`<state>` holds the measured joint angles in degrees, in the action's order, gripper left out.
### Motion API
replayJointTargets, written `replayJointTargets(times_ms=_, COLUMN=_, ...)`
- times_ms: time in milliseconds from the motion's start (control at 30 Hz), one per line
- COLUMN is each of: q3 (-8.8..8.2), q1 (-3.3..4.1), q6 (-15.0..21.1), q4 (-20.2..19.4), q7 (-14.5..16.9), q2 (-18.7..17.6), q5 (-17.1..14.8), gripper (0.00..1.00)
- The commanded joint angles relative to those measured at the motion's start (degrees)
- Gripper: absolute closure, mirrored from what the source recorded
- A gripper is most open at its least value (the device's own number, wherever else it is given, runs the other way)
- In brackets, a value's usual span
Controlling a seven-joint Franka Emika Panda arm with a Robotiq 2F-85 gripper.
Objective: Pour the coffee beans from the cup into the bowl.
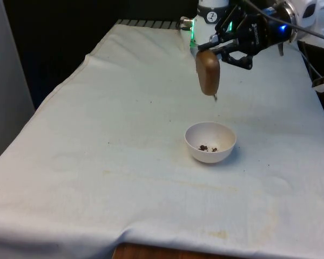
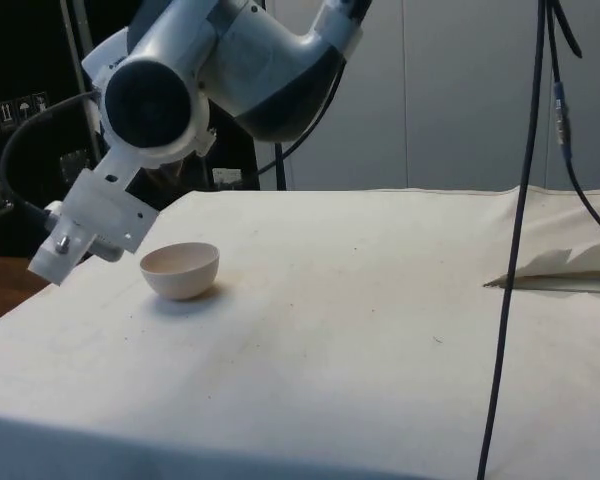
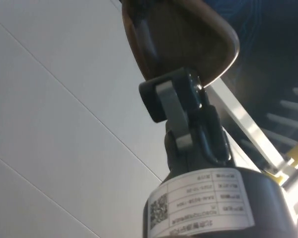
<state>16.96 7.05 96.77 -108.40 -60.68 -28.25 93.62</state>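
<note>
Already tipped above the bowl (image 1: 210, 142), our light, rigid brown cup (image 1: 208, 72) sits clamped at its rim by the fingers (image 3: 175, 106).

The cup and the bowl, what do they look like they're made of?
The cup looks like brown wood or plastic with a dull, smooth finish; I can't tell which. The bowl looks like white glazed ceramic, possibly plastic: thick rim, smooth, faintly shiny wall.
</note>
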Motion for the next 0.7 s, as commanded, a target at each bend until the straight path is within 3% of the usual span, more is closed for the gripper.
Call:
replayJointTargets(times_ms=0, q3=0.06, q1=0.23, q6=-0.69, q4=-0.23, q7=-0.34, q2=-0.11, q5=0.86, gripper=1.0)
replayJointTargets(times_ms=567, q3=2.86, q1=0.0, q6=-6.82, q4=-0.06, q7=-0.4, q2=-2.12, q5=4.87, gripper=1.0)
replayJointTargets(times_ms=667, q3=3.32, q1=0.29, q6=-8.54, q4=-0.17, q7=-0.52, q2=-2.64, q5=6.25, gripper=1.0)
